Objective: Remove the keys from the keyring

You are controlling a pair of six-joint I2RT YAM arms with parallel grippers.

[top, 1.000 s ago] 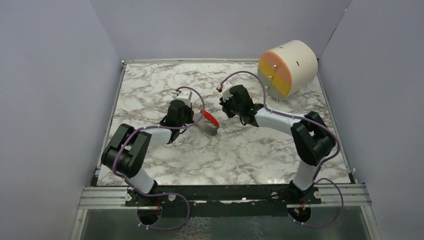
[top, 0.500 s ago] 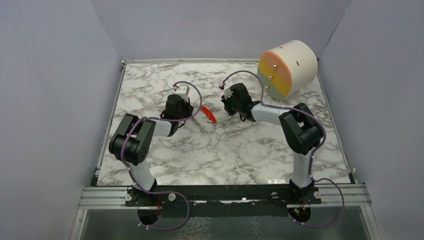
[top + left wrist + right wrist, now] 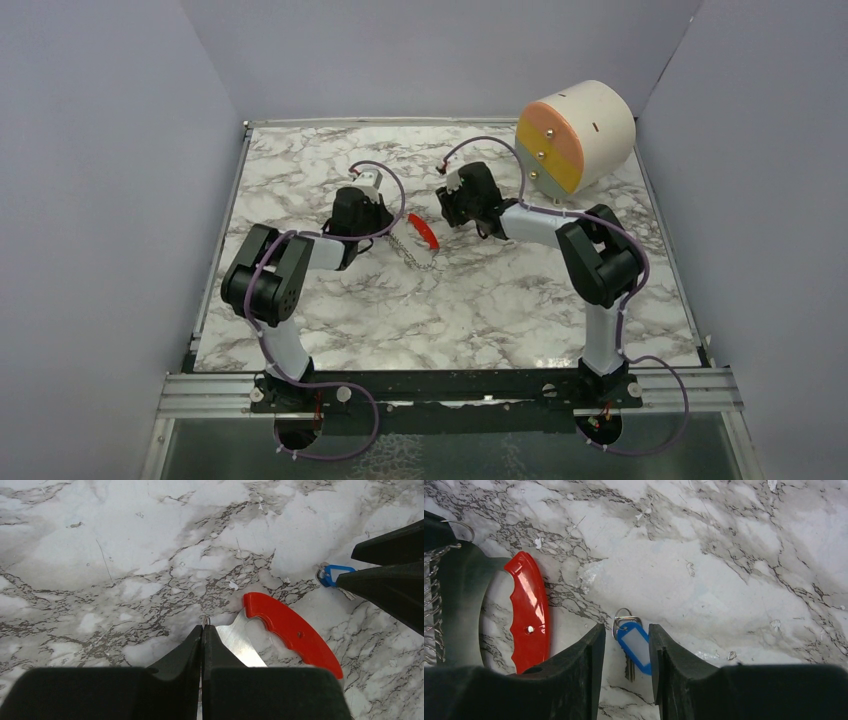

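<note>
The keyring is a small wire ring with a blue tag and keys. It lies mid-table and shows in the left wrist view (image 3: 292,632) and the right wrist view (image 3: 526,612). A coiled silvery wire runs along a separate red-gripped metal tool, seen in the right wrist view (image 3: 431,610). My left gripper (image 3: 392,222) is shut (image 3: 202,629) on a thin wire ring at the red-gripped tool's end. My right gripper (image 3: 447,212) is open (image 3: 626,628), its fingers either side of the blue-tagged key (image 3: 634,647) lying flat on the marble.
The round drawer unit (image 3: 577,135) with orange and yellow fronts stands at the far right. Grey walls close in the marble table (image 3: 480,310) on three sides. Purple cables (image 3: 500,150) loop over both wrists. The right fingers (image 3: 390,580) show close to the keyring.
Both arms have folded their elbows inward. The left gripper has pulled the red-gripped tool and its coiled wire slightly toward the far side. The right gripper has shifted a little left and farther.
</note>
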